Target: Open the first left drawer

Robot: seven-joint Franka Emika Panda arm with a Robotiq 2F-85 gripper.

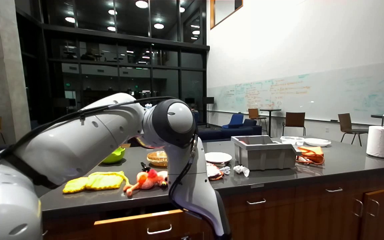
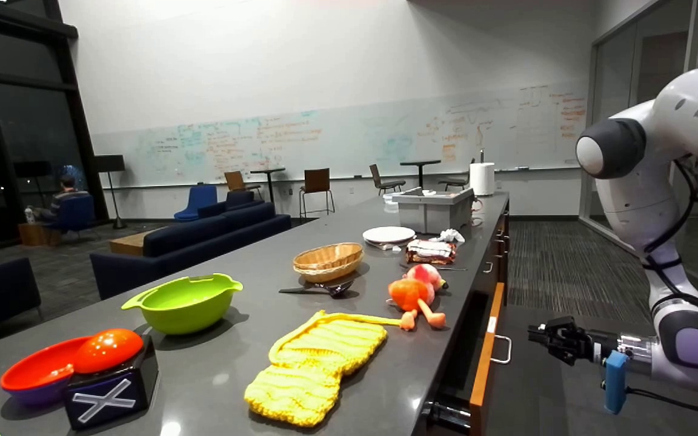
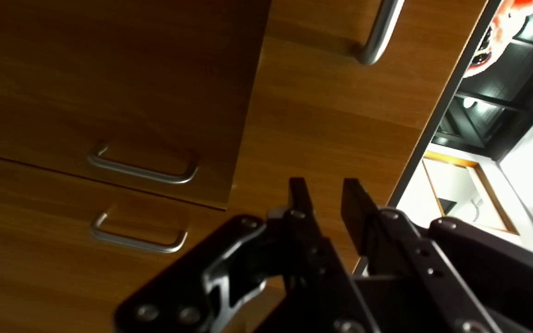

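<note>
Wide, shallow brown wooden drawer [image 2: 487, 357] with slim silver bar handle [image 1: 159, 231]: stands pulled out beneath the dark grey counter [image 2: 403, 375]; opening not yet done, full extension unconfirmed. Black two-fingered end effector [image 3: 325, 182]: tips parted, gripping nothing, clear of the handle; further opening appears outstanding

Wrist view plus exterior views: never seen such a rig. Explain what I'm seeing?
The machine is one jointed robot arm ending in a claw. Both exterior views are taken from outside it, at different places; the wrist view looks past the claw at wooden cabinet fronts. The gray counter carries a yellow knitted piece, a stuffed toy, a green bowl, a white plate and a gray bin, among other things. Below its edge, a drawer is pulled out. The claw is open, holding nothing.
</note>
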